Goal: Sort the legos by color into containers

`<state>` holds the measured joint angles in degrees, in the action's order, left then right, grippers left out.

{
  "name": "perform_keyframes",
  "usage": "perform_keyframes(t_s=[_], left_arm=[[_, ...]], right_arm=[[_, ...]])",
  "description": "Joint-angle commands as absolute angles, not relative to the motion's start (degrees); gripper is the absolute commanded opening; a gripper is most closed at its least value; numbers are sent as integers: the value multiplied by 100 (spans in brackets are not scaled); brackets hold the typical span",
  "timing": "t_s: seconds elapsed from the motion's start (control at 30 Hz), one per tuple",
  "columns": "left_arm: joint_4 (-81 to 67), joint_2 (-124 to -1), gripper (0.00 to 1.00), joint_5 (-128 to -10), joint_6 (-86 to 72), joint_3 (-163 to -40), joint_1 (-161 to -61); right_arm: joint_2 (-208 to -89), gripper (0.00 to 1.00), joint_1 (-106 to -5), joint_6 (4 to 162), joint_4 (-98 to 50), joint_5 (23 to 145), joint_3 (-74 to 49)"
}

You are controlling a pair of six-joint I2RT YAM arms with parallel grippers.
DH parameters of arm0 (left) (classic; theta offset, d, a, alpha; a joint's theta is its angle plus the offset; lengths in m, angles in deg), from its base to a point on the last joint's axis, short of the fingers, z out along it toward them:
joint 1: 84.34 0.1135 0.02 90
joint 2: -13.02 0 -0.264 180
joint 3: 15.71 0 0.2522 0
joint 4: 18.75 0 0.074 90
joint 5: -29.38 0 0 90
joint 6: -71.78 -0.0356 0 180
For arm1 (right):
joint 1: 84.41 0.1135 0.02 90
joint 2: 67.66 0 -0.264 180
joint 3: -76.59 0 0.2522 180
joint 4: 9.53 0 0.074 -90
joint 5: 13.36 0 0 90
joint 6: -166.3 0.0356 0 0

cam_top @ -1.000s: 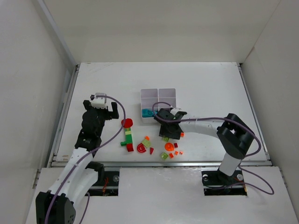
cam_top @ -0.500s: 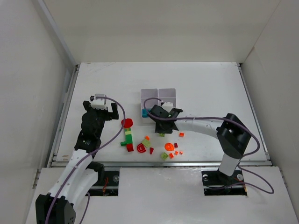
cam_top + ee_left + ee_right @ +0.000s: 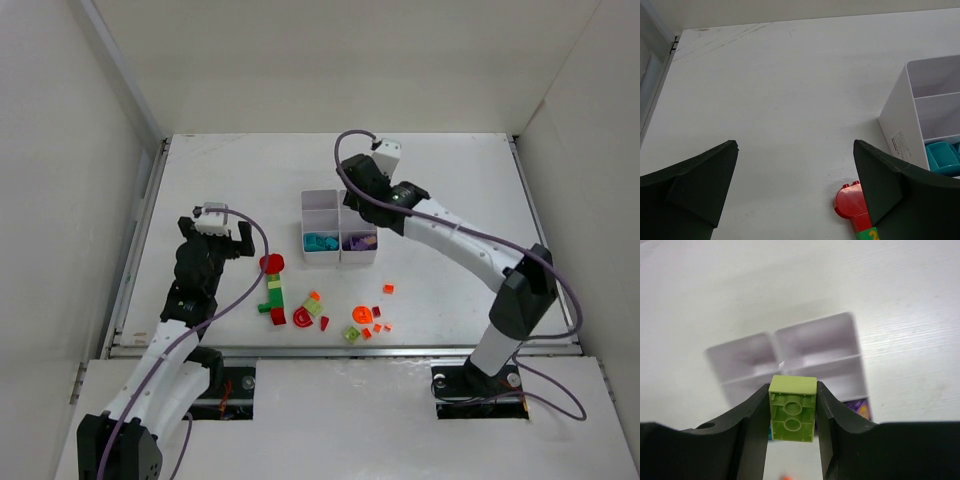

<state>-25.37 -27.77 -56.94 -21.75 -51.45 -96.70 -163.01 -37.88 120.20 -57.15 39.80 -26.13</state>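
Observation:
My right gripper [image 3: 352,200] is shut on a lime green brick [image 3: 792,409], held studs-away, hollow underside facing the camera. It hangs above the far end of the white organiser [image 3: 322,193], whose empty far compartments [image 3: 812,322] show below the brick. Teal pieces [image 3: 318,242] fill the near left compartment and purple pieces [image 3: 360,241] the near right one. My left gripper [image 3: 217,238] is open and empty, left of a red round-topped brick [image 3: 849,199] that tops a red and green stack [image 3: 273,290].
Loose bricks lie between the organiser and the table's near edge: a red arch [image 3: 303,317], a lime piece [image 3: 312,307], an orange round piece [image 3: 361,314], another lime piece [image 3: 351,334] and a small orange one [image 3: 388,289]. The organiser's left wall [image 3: 900,130] shows in the left wrist view.
My right gripper has risen from the loose bricks with the lime green brick and swung away over the organiser to its far end. The left arm has not moved.

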Motion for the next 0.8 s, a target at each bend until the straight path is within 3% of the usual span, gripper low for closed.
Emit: perform_keyframes(t_s=[0.0, 0.33, 0.37, 0.57, 0.67, 0.77], left_arm=[[-2863, -2802, 100, -5640, -2139, -5101, -9604], [-2916, -2908, 100, -5640, -2139, -5101, -9480], [-2916, -2960, 100, -5640, -2139, -5101, -9428], [-2916, -3013, 100, -5640, -2139, -5101, -9375], [-2916, -3013, 100, -5745, -2139, -5101, -9322], [-2916, -3013, 100, -5745, -2192, -5101, -9322]], right_arm=[[-16785, 0, -4028, 11857, -5871, 3866, -2681], [-17435, 0, -4266, 12138, -5871, 4148, -2865], [-17488, 4, -4327, 12139, -5958, 4227, -2866], [-17611, 54, -4380, 12139, -6090, 4289, -3007], [-17506, 73, -4380, 12139, -6029, 4412, -2954], [-17454, 74, -4380, 12069, -5976, 4535, -2954]])
